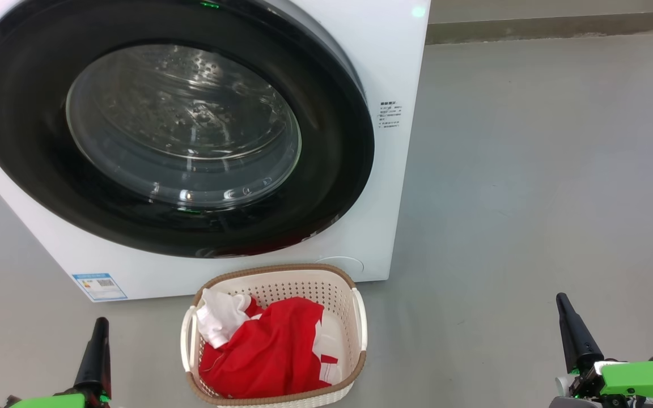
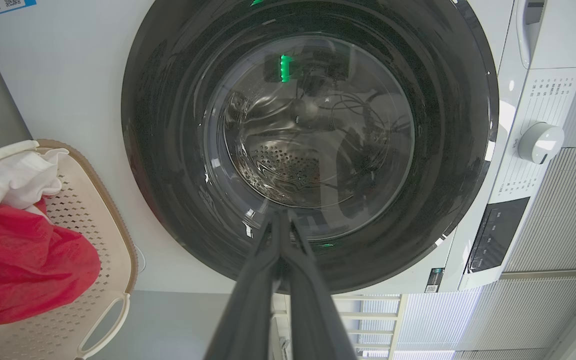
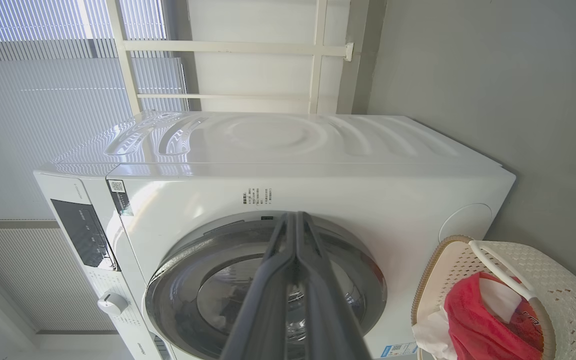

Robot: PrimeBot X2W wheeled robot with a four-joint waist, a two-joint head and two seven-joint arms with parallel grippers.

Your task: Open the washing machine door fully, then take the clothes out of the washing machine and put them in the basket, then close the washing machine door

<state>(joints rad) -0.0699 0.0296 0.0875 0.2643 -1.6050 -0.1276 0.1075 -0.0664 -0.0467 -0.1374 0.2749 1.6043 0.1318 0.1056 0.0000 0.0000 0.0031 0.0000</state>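
Note:
The white washing machine (image 1: 383, 73) fills the upper left of the head view. Its round black-ringed door (image 1: 173, 130) lies flat against the front, and bare steel drum shows through the glass. The cream basket (image 1: 281, 283) stands on the floor just in front, holding red clothes (image 1: 275, 351) and a white piece (image 1: 221, 317). My left gripper (image 1: 100, 326) is low at the left of the basket, shut and empty. My right gripper (image 1: 563, 303) is low at the right, shut and empty. Both point toward the door (image 2: 308, 140), the machine (image 3: 278, 145), the basket (image 2: 108, 240) (image 3: 558, 280) and the clothes (image 2: 18, 270) (image 3: 473, 325).
Grey floor (image 1: 530, 170) stretches to the right of the machine up to a wall base. A small blue label (image 1: 100, 286) sits low on the machine's front. The control panel and dial (image 2: 540, 142) are on the machine's top band. White window frames (image 3: 248, 47) stand behind it.

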